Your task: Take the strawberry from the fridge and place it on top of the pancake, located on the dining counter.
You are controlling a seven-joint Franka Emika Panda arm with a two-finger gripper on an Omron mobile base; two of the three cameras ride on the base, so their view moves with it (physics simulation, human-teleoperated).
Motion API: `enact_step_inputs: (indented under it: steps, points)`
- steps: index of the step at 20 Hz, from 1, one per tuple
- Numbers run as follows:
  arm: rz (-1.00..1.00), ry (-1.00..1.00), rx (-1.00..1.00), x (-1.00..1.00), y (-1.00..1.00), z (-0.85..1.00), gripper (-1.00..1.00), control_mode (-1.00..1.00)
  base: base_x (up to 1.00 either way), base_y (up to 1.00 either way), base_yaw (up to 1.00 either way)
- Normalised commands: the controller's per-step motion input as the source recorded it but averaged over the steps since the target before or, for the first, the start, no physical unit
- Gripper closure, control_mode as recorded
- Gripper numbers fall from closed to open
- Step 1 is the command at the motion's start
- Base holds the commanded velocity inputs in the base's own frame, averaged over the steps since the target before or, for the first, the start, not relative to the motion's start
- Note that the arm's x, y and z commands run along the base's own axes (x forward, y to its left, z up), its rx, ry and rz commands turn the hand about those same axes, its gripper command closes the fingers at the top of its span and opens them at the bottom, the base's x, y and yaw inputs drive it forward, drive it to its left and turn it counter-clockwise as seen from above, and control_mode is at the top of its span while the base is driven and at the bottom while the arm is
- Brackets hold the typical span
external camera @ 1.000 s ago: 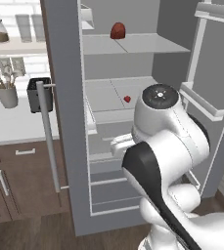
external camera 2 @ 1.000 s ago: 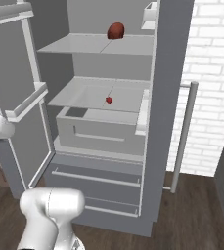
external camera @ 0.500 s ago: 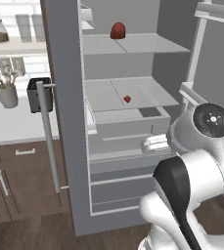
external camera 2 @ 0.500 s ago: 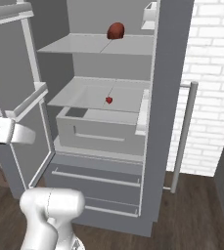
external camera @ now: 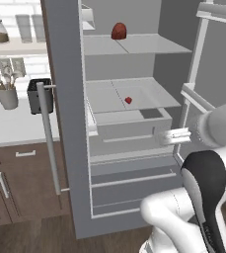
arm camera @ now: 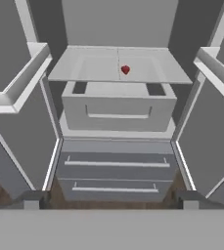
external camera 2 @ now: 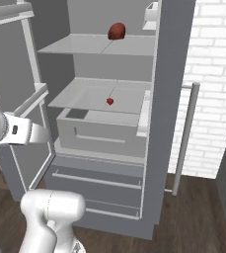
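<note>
The strawberry (external camera: 128, 100) (external camera 2: 110, 101) (arm camera: 125, 70) is a tiny bright red berry lying on the middle shelf of the fridge (external camera: 60, 99) (external camera 2: 171, 74), whose two doors stand wide open. My gripper (external camera: 160, 136) (external camera 2: 44, 134) (arm camera: 111, 200) hangs in front of the fridge at about the height of the pull-out bin, well short of the berry and lower than it. Its fingertips (arm camera: 33, 197) stand far apart, open with nothing between them. The pancake and the dining counter are out of view.
A bigger dark red lump (external camera: 118, 30) (external camera 2: 116, 31) sits on the upper shelf. A pale bin (arm camera: 118, 110) juts out under the berry's shelf, with two drawers (arm camera: 116, 173) below. The door racks (arm camera: 20, 78) flank the opening. A wall counter with a utensil jar (external camera: 7, 94) is at left.
The arm has swung from in front of the shelves to the right and down, so the shelves show fully. The jaws have spread wide. The strawberry has not moved.
</note>
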Motion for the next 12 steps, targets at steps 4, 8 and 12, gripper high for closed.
enact_step_inputs:
  steps: [4,8,12]
  points:
    - [0.0,-0.27,0.01,0.0,-0.07,-0.01,-1.0,-1.0,0.0,0.0,0.0]
    - [0.0,-0.18,0.07,0.0,-0.25,0.0,-1.0,-1.0,0.0,0.0,0.0]
    - [0.0,-0.01,0.13,0.0,-0.14,-0.08,-1.0,-1.0,0.0,0.0,0.0]
